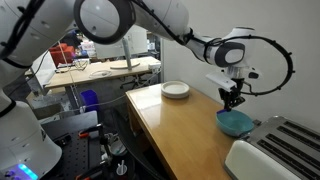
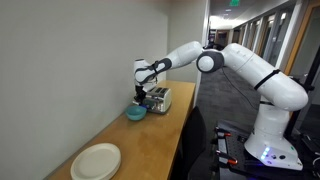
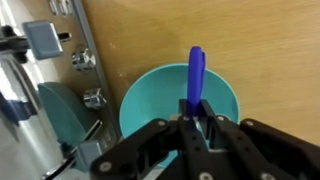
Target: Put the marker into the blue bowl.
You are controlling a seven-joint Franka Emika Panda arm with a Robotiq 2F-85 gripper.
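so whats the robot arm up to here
The arm's gripper is shut on the blue-purple marker and holds it over the teal-blue bowl. The marker is not yet released. The bowl sits on the wooden table next to a toaster; a white dish lies farther along.

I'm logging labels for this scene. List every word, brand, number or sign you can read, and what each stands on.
No text can be read in any view.
marker and blue bowl: no print shows in the wrist view.
green ceiling sign: too small to read.
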